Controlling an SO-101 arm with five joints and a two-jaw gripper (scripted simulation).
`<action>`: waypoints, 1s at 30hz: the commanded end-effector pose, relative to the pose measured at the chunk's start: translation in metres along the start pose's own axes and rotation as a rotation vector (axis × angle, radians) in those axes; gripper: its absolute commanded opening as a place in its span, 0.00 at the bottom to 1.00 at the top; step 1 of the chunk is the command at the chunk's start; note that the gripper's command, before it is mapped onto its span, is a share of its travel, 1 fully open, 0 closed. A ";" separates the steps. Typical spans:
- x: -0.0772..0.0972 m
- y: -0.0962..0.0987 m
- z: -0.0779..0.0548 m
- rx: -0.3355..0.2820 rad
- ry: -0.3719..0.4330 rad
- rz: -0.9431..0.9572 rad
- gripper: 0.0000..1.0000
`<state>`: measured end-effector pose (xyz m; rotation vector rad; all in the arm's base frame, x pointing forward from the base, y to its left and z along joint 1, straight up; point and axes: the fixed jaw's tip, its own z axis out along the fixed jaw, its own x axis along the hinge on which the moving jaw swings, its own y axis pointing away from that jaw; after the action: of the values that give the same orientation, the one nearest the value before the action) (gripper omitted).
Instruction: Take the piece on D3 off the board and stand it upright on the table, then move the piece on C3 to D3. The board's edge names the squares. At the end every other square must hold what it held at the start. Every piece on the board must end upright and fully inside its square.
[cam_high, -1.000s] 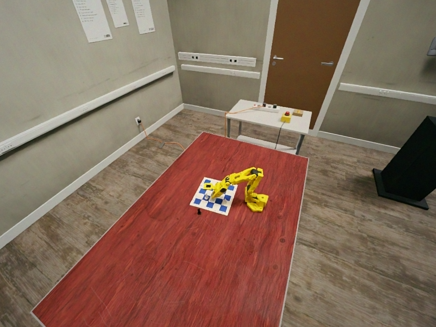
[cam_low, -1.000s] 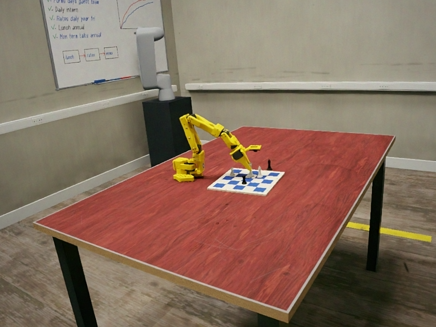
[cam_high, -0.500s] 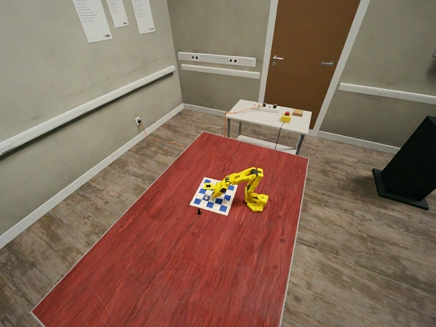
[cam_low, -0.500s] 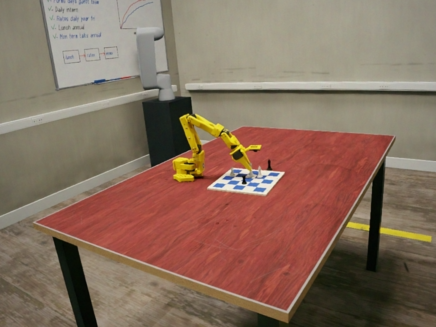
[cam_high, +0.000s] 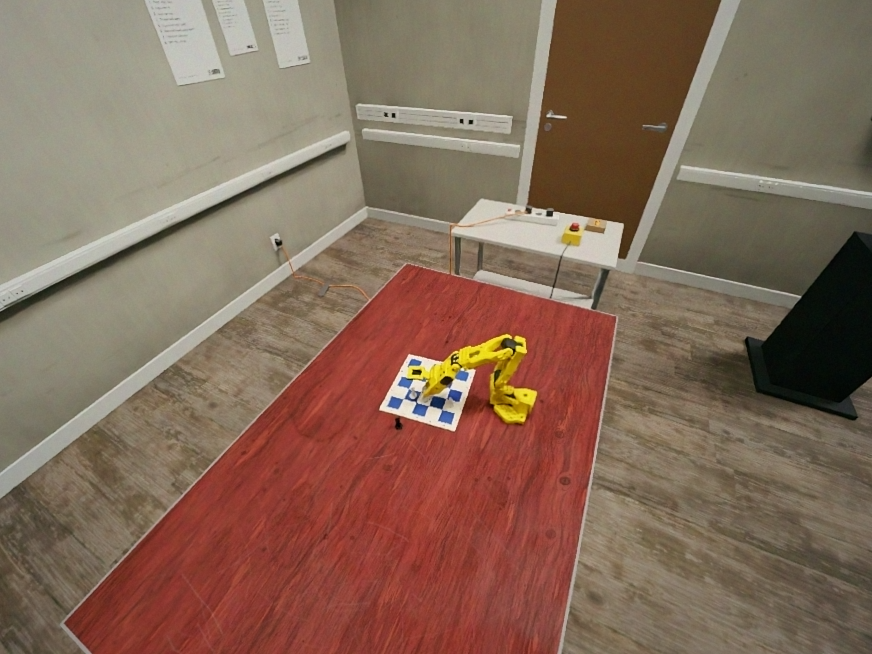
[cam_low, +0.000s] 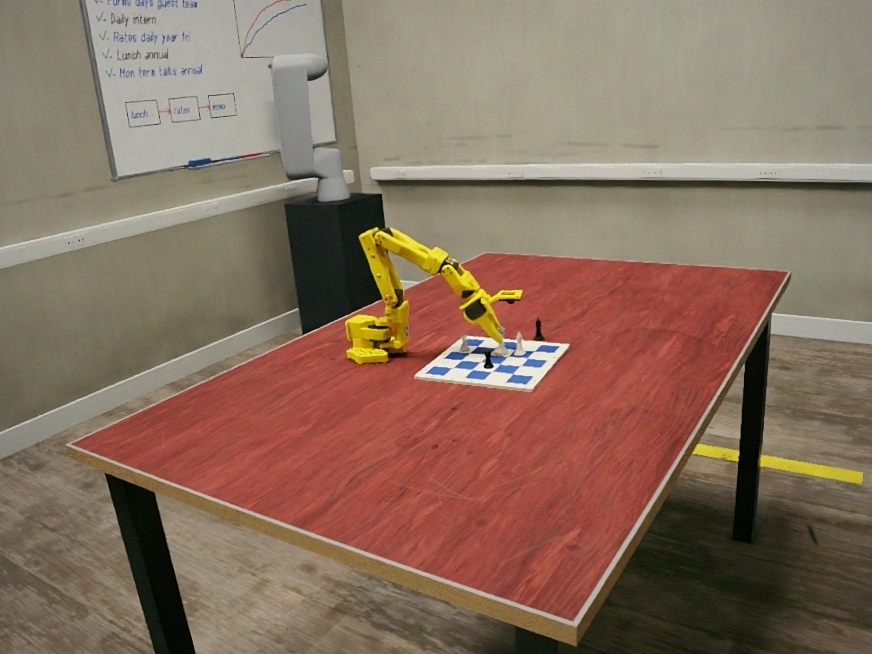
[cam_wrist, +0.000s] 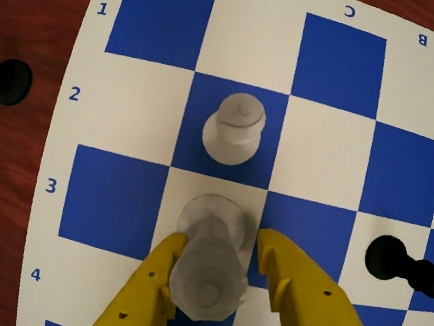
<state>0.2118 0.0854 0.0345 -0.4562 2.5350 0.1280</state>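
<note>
Chessmen number five: three white and one black on the board (cam_high: 446, 416) (cam_low: 519, 379) (cam_wrist: 325, 150), and one black piece (cam_high: 398, 423) (cam_low: 538, 329) (cam_wrist: 12, 82) at its exterior-view one o'clock on the desk (cam_high: 352, 492) (cam_low: 352, 457) (cam_wrist: 20, 175). Slightly spread, the hand (cam_high: 426, 396) (cam_low: 501, 340) (cam_wrist: 222, 235) surrounds D3's white piece (cam_low: 500, 349) (cam_wrist: 210, 280).

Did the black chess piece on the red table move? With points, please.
No. In the top view, the black piece (cam_high: 397, 423) (cam_low: 538, 329) (cam_wrist: 14, 82) stands just off the same edge of the board (cam_high: 450, 426) (cam_low: 475, 385) (cam_wrist: 42, 235), where it stood before.
</note>
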 end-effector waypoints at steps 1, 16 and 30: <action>0.007 0.002 0.003 -0.006 0.024 -0.013 0.12; 0.007 0.007 0.003 -0.016 0.024 -0.011 0.12; 0.006 0.006 0.001 -0.014 0.024 -0.007 0.12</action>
<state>0.2100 0.0898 0.0345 -0.4774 2.5319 0.1376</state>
